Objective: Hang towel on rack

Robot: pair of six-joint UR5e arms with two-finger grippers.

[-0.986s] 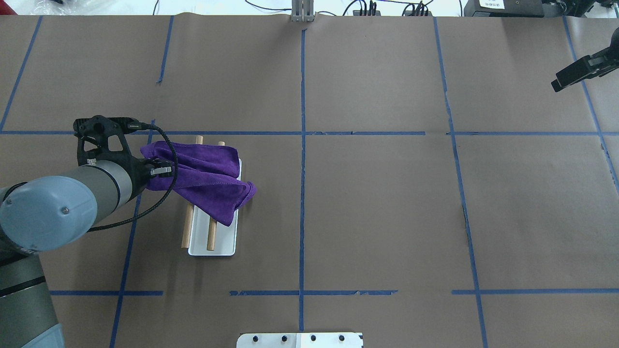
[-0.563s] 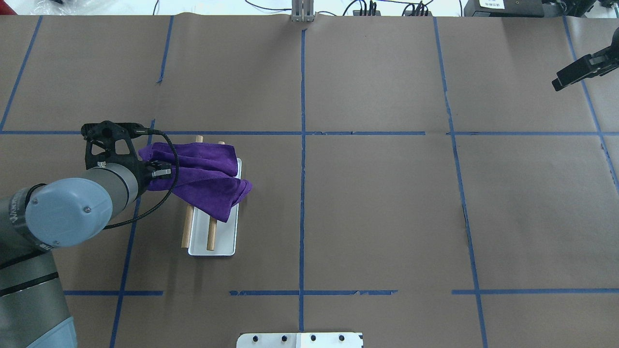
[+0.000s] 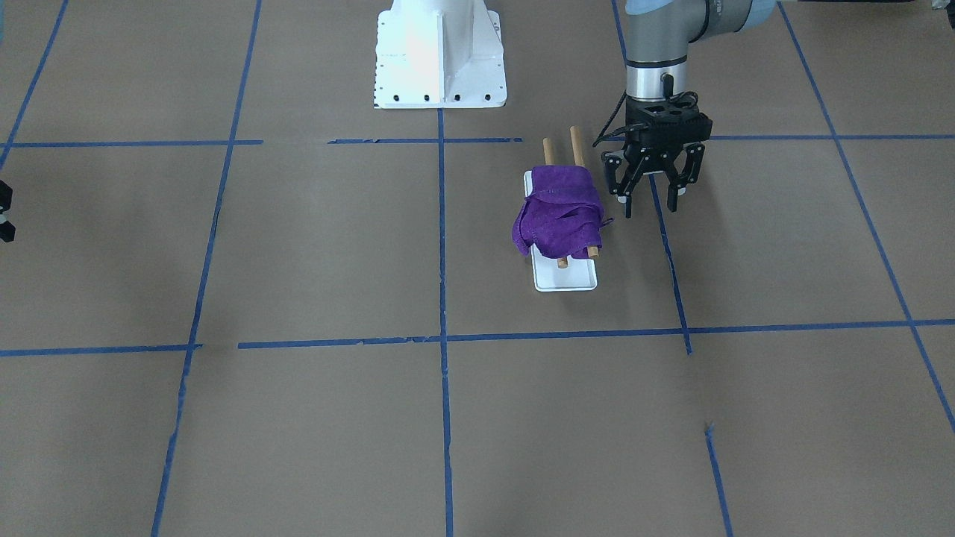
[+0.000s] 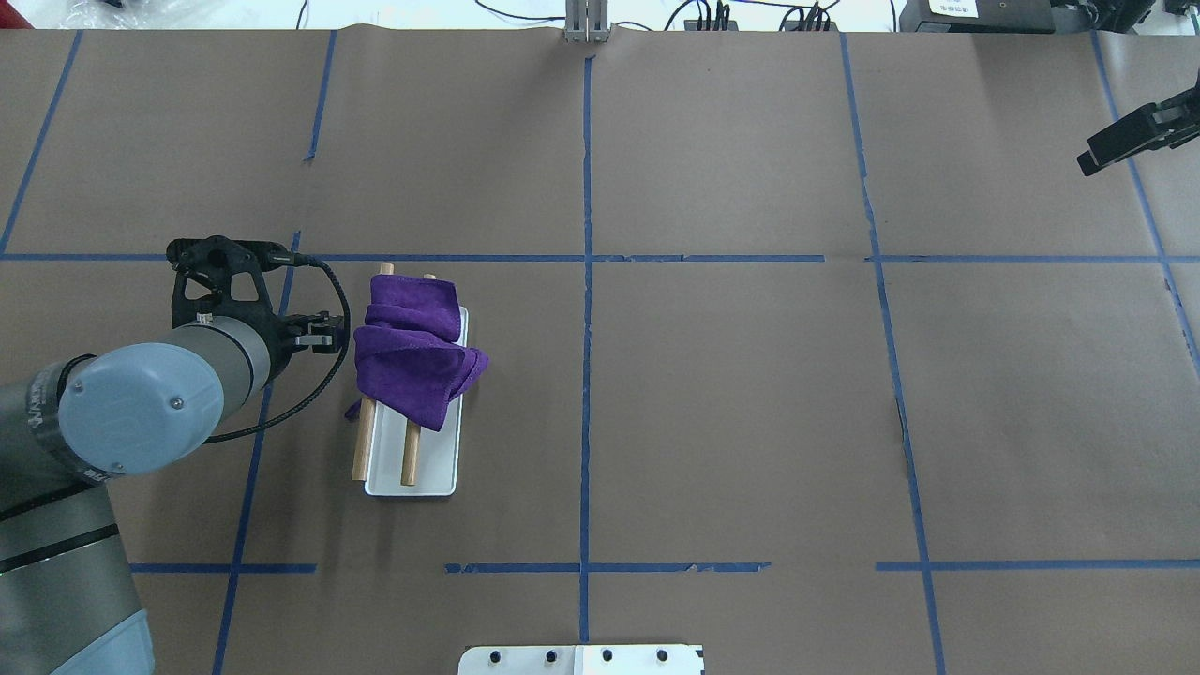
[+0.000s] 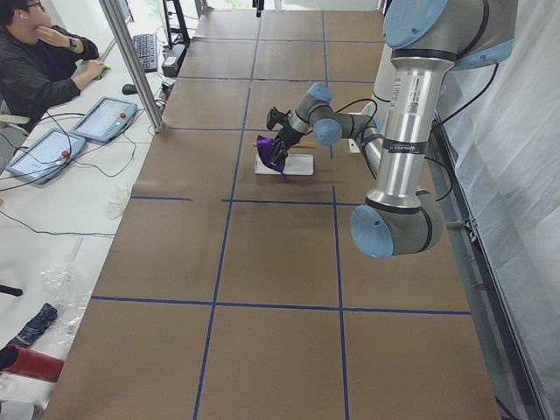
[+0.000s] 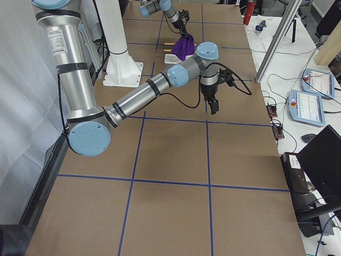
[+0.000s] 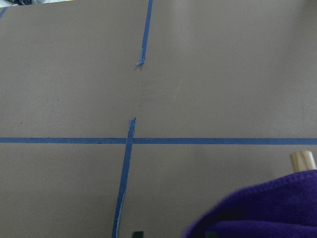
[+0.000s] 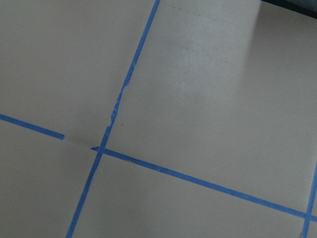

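The table [image 4: 731,394] has one worksite, on the robot's left half. You see the left arm [image 4: 141,422] reaching in from that side, its wrist tilted and its tool slanting down toward the towel. The rack [image 4: 433,473] bears the towel [image 4: 412,361], bunched across both dowels, probably so that its weight balances. Note the left gripper [image 3: 649,210]: spread wide, empty, just beside the towel and not touching it. The right gripper [image 4: 1130,139] sits well apart, and its opening cannot be made out.
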